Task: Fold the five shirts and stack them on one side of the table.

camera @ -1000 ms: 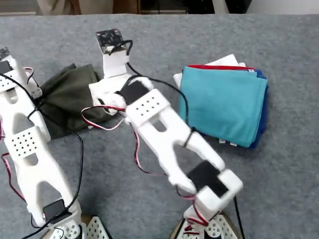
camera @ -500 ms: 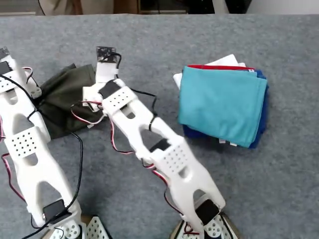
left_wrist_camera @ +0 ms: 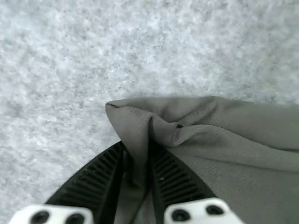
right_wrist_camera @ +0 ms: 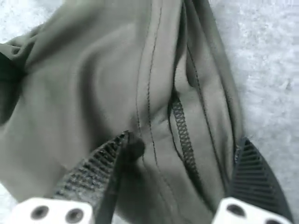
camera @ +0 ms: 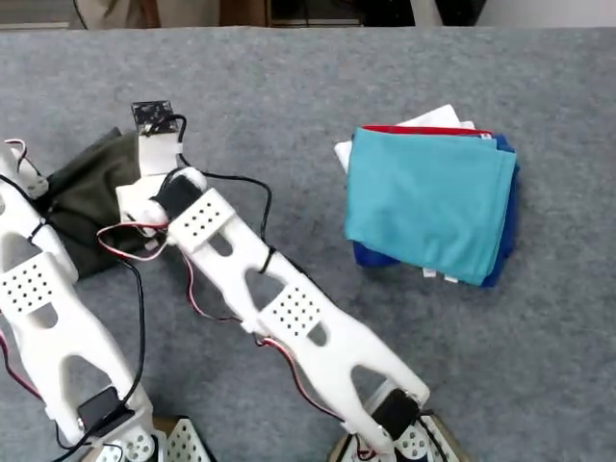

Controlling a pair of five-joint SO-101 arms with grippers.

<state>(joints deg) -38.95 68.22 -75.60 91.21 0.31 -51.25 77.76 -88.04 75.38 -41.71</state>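
Note:
A crumpled olive-green shirt lies at the table's left side. My left gripper is shut on a pinched fold of the olive-green shirt near its corner. My right gripper stands open over the olive-green shirt, one finger on each side of a stitched seam. In the high view the right arm's wrist sits over the shirt's right edge, and the left arm runs along the table's left side. A stack of folded shirts, turquoise on top, rests at the right.
Grey carpet-like table surface lies around everything. Under the turquoise shirt, blue, red and white layers show at the stack's edges. The right arm's long white links cross the table's front middle diagonally.
The right arm has shifted a little left to sit farther over the olive shirt. The shirt and the left arm have shifted leftward too.

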